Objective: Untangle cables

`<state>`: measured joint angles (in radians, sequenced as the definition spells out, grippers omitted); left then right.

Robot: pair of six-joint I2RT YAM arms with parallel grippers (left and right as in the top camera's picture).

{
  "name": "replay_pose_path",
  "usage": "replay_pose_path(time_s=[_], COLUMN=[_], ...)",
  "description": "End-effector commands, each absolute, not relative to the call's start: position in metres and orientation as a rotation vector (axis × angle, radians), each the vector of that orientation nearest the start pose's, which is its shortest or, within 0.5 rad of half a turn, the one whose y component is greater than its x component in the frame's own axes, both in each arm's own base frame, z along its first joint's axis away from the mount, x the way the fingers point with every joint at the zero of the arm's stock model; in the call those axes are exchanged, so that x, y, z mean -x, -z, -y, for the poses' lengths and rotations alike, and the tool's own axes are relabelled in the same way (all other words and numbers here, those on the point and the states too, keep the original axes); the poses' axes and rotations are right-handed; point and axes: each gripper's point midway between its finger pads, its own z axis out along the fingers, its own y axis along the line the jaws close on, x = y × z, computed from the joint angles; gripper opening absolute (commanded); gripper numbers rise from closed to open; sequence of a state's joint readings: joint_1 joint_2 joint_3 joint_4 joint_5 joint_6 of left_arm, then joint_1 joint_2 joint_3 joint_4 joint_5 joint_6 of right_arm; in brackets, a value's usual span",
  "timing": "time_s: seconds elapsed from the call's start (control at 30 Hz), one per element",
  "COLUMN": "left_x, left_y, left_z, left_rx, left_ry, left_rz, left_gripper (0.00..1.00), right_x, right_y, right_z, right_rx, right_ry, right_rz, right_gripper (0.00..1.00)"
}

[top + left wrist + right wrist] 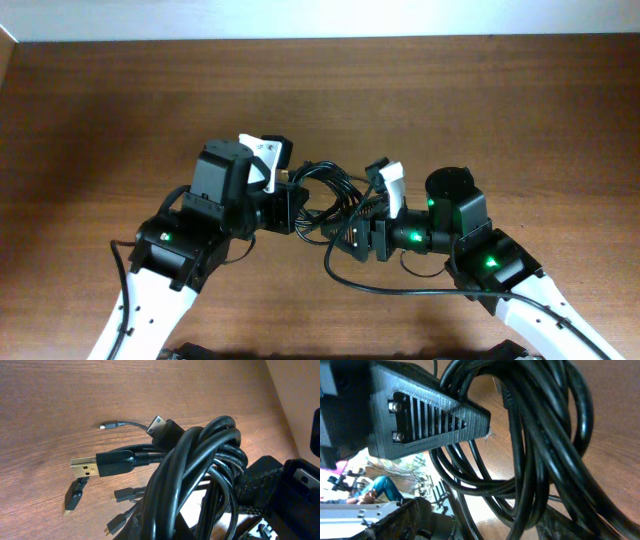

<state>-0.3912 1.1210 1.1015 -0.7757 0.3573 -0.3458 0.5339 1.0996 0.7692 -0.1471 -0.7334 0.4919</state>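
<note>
The cables form a black knotted bundle held above the brown table between my two grippers. In the left wrist view the bundle fills the frame, with a gold-tipped USB plug and several smaller plugs hanging free over the wood. My left gripper is shut on strands at the bundle's left side; my right gripper's ribbed finger shows in the right wrist view. My right gripper is at the bundle's right side, fingers apart, with loops passing between them.
A thicker black cord curves over the table in front of the right arm. The table's far edge meets a white wall. The right arm's black body is close beside the bundle.
</note>
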Motion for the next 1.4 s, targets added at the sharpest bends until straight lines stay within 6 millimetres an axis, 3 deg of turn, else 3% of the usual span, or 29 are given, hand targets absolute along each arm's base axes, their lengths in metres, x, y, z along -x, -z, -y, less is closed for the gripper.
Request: replay_pose_path(time_s=[0.0, 0.07, 0.17, 0.3, 0.4, 0.53, 0.6, 0.87, 0.97, 1.0, 1.13, 1.23, 1.3, 1.37], left_x=[-0.261, -0.261, -0.265, -0.284, -0.286, -0.279, -0.277, -0.282, -0.294, -0.294, -0.286, -0.284, -0.287, -0.287], left_y=[-0.246, -0.246, -0.244, -0.238, -0.236, -0.228, -0.227, -0.226, -0.221, -0.218, -0.202, -0.198, -0.202, -0.202], left_z=[0.189, 0.189, 0.184, 0.157, 0.151, 0.148, 0.147, 0.138, 0.095, 0.089, 0.097, 0.078, 0.062, 0.061], left_rx=[-0.282, -0.279, -0.229, 0.287, 0.625, 0.915, 1.027, 1.129, 1.191, 1.201, 1.211, 1.229, 1.232, 1.216], left_ry=[0.837, 0.834, 0.798, 0.727, 0.792, 0.843, 0.864, 0.824, 0.546, 0.498, 0.488, 0.352, 0.259, 0.247], left_rz=[-2.416, -2.416, -2.424, -2.447, -2.429, -2.426, -2.412, -2.347, -2.204, -2.2, -2.298, -2.259, -2.193, -2.198], left_gripper=[0.0, 0.0, 0.0, 0.0, 0.0, 0.0, 0.0, 0.0, 0.0, 0.0, 0.0, 0.0, 0.0, 0.0], right_x=[-0.234, -0.234, -0.233, -0.222, -0.223, -0.226, -0.239, -0.268, -0.261, -0.257, -0.248, -0.251, -0.255, -0.257], right_y=[-0.235, -0.235, -0.234, -0.238, -0.238, -0.237, -0.233, -0.225, -0.225, -0.224, -0.222, -0.219, -0.207, -0.199], right_z=[-0.266, -0.266, -0.266, -0.27, -0.27, -0.269, -0.264, -0.247, -0.254, -0.259, -0.272, -0.268, -0.258, -0.251], right_rx=[0.534, 0.533, 0.536, 0.619, 0.62, 0.595, 0.454, -0.04, -0.009, 0.006, 0.04, 0.013, -0.129, -0.203], right_ry=[-1.304, -1.303, -1.307, -1.363, -1.358, -1.341, -1.306, -1.276, -1.288, -1.282, -1.24, -1.214, -1.164, -1.114], right_rz=[-2.118, -2.118, -2.12, -2.094, -2.092, -2.099, -2.152, -2.258, -2.263, -2.265, -2.265, -2.269, -2.32, -2.345], right_gripper=[0.27, 0.04, 0.04, 0.04, 0.04, 0.04, 0.04, 0.04, 0.04, 0.04, 0.04, 0.04, 0.04, 0.04])
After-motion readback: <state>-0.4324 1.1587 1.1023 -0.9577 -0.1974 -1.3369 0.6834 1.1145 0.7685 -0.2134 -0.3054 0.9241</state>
